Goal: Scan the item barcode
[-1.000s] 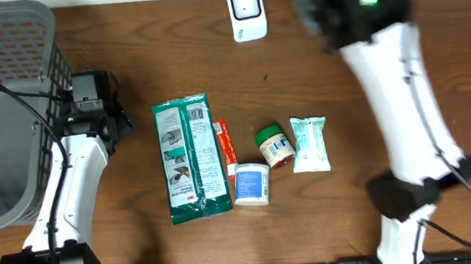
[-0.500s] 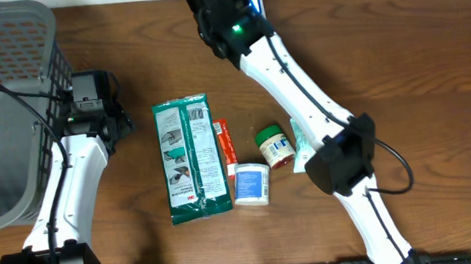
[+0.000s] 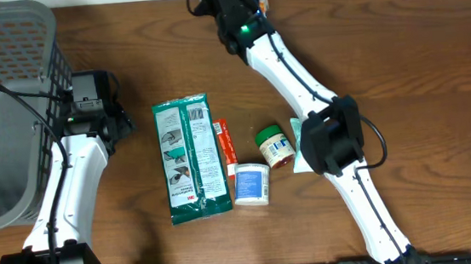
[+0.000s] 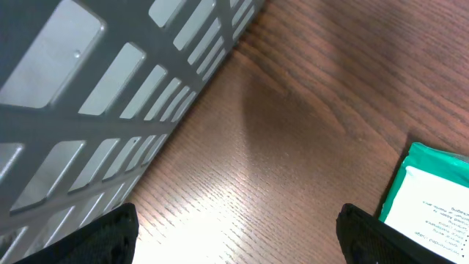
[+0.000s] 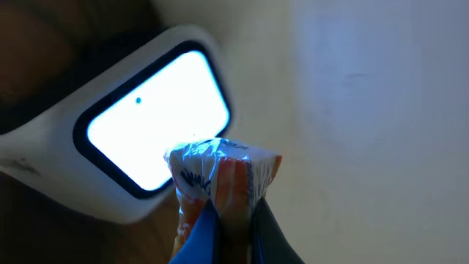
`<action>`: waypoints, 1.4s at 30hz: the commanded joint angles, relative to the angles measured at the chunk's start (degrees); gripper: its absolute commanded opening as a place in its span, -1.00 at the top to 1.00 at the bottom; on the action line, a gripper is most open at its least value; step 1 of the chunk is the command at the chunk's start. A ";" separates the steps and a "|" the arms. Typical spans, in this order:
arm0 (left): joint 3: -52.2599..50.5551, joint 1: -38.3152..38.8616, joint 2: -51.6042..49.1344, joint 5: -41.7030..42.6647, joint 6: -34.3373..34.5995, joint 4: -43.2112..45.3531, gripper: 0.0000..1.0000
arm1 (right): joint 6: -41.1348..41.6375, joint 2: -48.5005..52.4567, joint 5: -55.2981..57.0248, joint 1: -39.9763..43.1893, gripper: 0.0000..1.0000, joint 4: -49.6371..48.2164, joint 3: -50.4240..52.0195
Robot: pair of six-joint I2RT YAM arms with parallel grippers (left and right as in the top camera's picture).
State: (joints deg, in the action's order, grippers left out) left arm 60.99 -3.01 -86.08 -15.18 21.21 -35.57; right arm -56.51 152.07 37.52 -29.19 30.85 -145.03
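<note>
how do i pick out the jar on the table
Find the big green pack mid-table, then go right along the row. Past the orange tube and white tub lies the jar, the only one with a dark green lid.

We see a grey lattice basket (image 3: pixel 5 41), a brown wood-grain table (image 3: pixel 418 65), a green-and-white packet (image 3: pixel 188 157), a green-lidded jar (image 3: pixel 274 145), an orange-and-white wrapper (image 5: pixel 223 172) and a white scanner (image 5: pixel 150 121).

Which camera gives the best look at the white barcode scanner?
Right wrist: the scanner and its lit window take up the left part of the frame. Overhead, the right arm nearly hides it; the left wrist view misses it.
</note>
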 commanded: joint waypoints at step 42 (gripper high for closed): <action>-0.79 -0.20 -0.42 -0.74 0.35 0.00 -0.72 | 14.36 -3.41 -14.23 2.45 0.99 -3.96 -0.13</action>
State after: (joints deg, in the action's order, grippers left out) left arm 60.99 -3.01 -86.08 -15.20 21.21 -35.57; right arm -46.33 153.73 26.41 -27.11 25.30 -145.01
